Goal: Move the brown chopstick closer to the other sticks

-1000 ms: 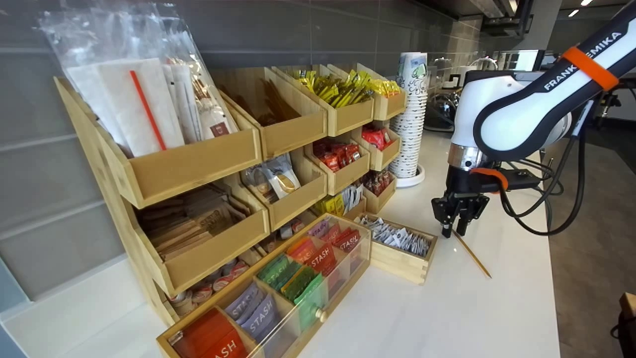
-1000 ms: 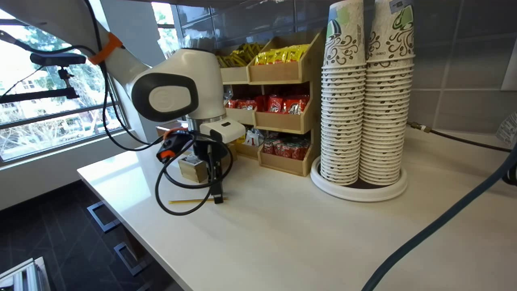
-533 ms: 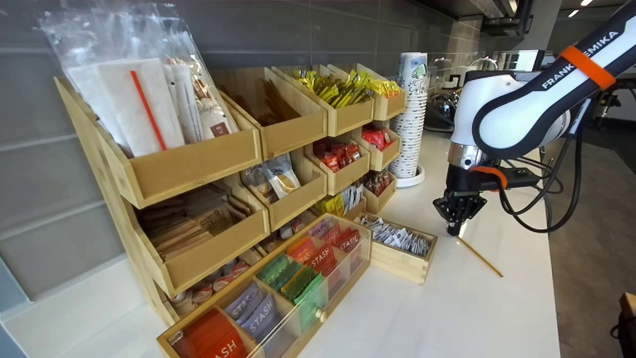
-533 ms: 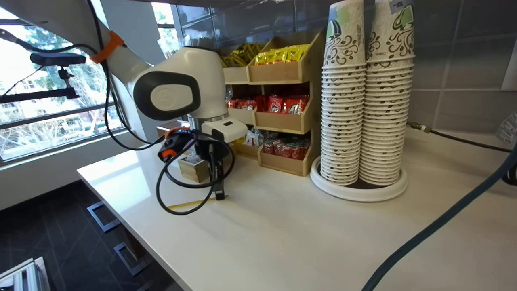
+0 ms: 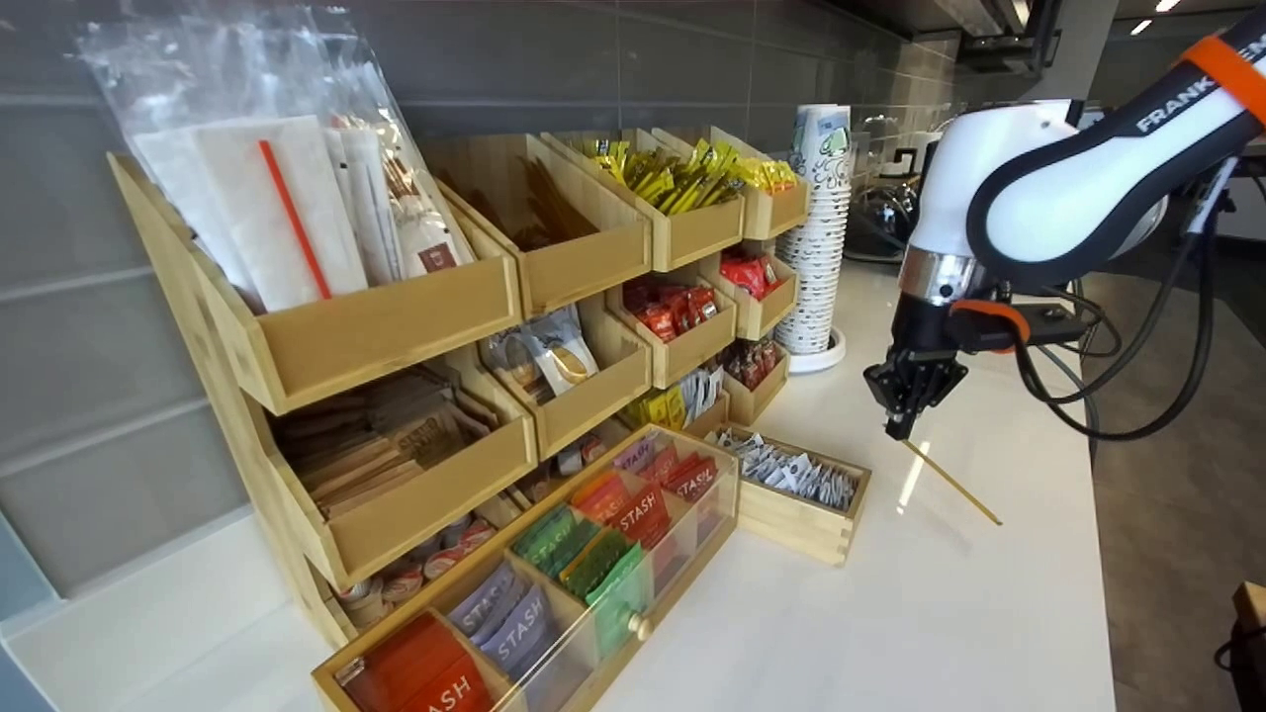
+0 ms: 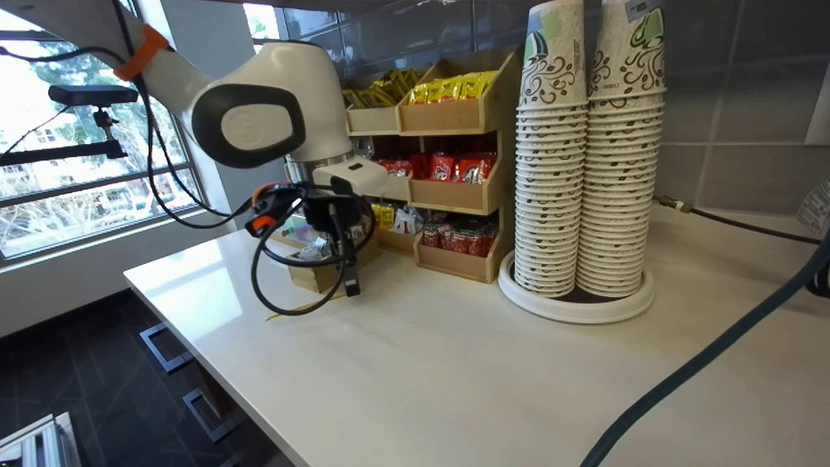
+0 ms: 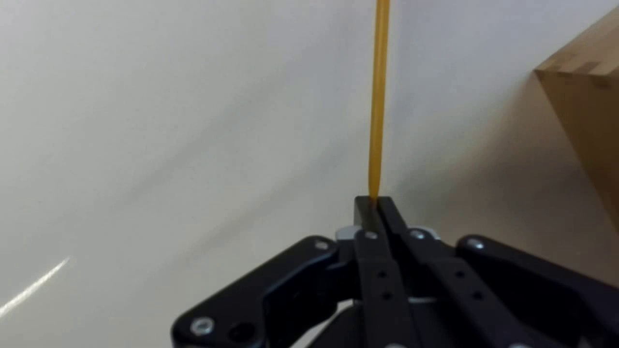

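Observation:
My gripper is shut on one end of the brown chopstick, a thin light-brown stick. In the wrist view the fingertips pinch the stick's near end, and the stick runs straight away from them past the top edge. The gripper and stick also show in an exterior view, with a cable crossing in front. The stick appears a little above the white counter. Other brown sticks stand in a top-row bin of the wooden rack.
A small wooden tray of white packets stands close beside the gripper; its corner shows in the wrist view. A clear-lidded tea box lies before the rack. Stacked paper cups stand near the rack's end.
The fingers were apart beside the stick one second ago, then shut on its end. Since then the gripper has risen, lifting the stick with it.

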